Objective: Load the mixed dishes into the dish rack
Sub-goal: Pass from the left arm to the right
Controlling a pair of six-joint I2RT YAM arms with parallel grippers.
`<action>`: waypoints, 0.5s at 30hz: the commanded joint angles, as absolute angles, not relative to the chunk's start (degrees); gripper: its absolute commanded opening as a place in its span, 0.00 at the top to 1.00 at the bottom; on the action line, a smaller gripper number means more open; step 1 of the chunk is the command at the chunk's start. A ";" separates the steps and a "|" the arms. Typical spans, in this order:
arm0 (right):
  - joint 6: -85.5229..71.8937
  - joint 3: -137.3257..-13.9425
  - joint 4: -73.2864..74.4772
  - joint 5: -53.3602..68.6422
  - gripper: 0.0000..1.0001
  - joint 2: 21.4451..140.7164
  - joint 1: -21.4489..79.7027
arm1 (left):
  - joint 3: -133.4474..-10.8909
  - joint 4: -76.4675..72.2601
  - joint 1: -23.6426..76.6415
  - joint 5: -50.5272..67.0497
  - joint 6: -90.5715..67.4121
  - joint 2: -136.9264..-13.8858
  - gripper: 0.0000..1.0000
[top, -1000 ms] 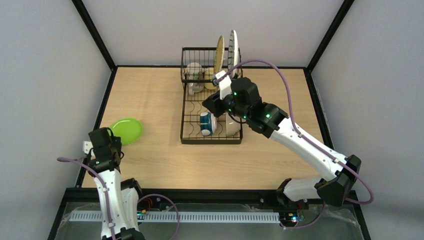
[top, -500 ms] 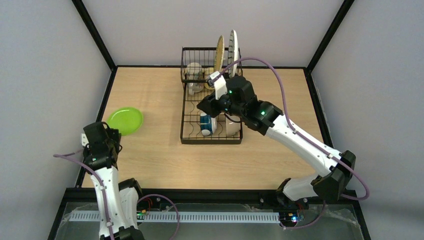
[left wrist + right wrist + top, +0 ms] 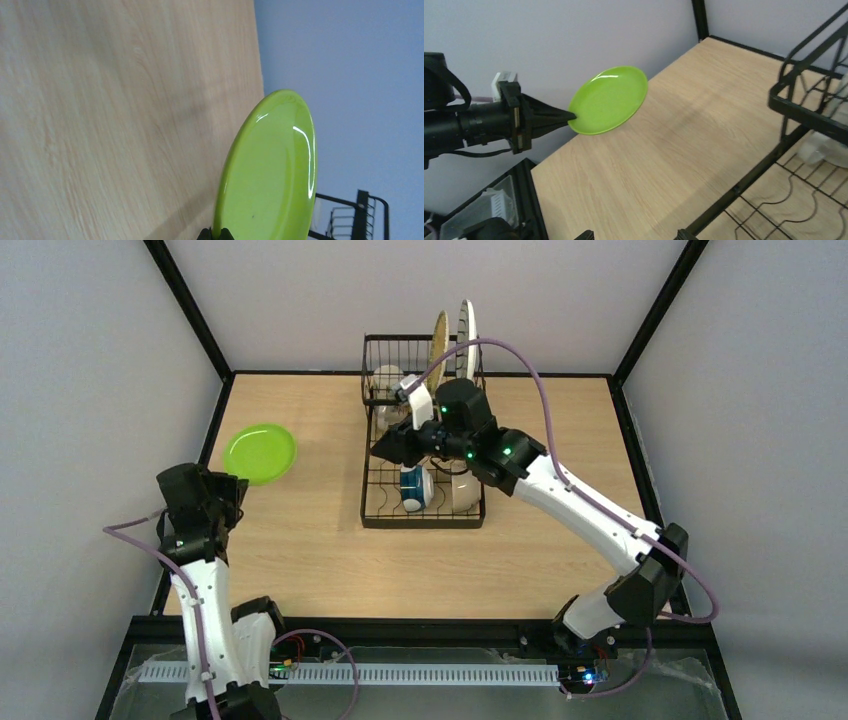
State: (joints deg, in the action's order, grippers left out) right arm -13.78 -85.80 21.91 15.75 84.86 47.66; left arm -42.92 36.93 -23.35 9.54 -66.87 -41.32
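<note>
At the table's [image 3: 300,540] left edge, we find the left gripper [image 3: 569,118] clenched on the rim of the green plate [image 3: 260,453], which is tilted above the surface and well apart from the rack [image 3: 365,490]. Over the rack's middle, the right gripper [image 3: 385,452] is released, grasping nothing. 2 plates [image 3: 466,330] stand at its far end, 2 bowls [image 3: 411,488] at its near end.
</note>
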 commanded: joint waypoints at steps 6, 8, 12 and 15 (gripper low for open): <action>-18.98 -89.00 18.10 25.47 0.02 90.14 47.99 | -48.91 30.30 -19.19 17.24 -65.31 -44.12 0.98; -19.51 -89.40 17.53 26.70 0.02 90.90 47.99 | -49.63 29.88 -18.47 18.58 -65.22 -44.75 0.98; -20.89 -90.17 16.08 28.81 0.01 92.16 47.99 | -50.66 29.16 -17.22 21.05 -65.08 -45.37 0.98; -21.73 -90.71 15.22 29.82 0.01 93.11 47.99 | -51.14 29.30 -16.33 22.48 -64.87 -45.40 0.98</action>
